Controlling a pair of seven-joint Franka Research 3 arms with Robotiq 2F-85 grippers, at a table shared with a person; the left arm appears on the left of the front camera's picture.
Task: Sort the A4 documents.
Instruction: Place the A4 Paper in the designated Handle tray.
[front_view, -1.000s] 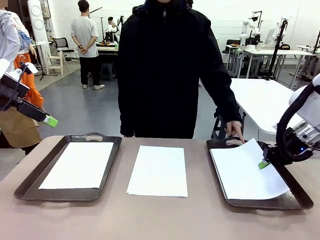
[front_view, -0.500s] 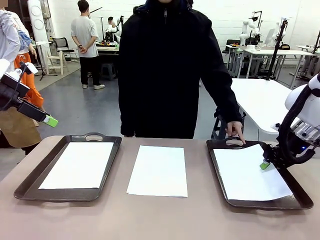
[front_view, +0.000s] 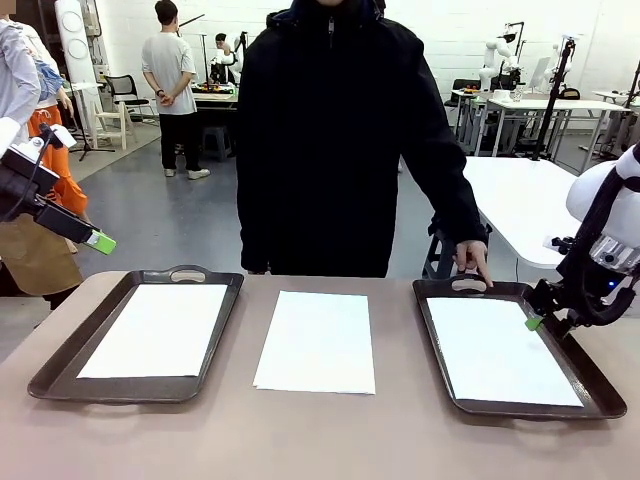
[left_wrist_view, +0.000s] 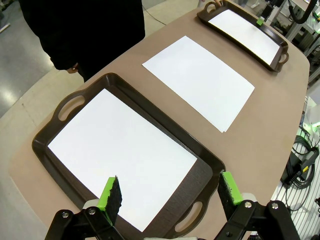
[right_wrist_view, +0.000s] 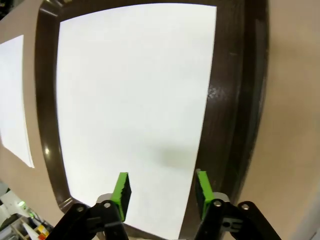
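Front view | A4 documents (front_view: 316, 340): three (two trayed) | trays (front_view: 110, 389): two | left gripper (left_wrist_view: 170, 191), right gripper (right_wrist_view: 161, 191): spread

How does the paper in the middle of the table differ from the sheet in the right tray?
The middle paper lies on the bare table; the right sheet lies inside a dark tray. The middle paper shows offset edges, like a small stack; the right sheet looks single. Both are white, blank and flat.

Right-tray sheet (front_view: 500, 350): raised corner now down, flat in tray (front_view: 430, 330).
Right pincer (front_view: 536, 321): sheet released, jaws apart, lifted to tray's rim.
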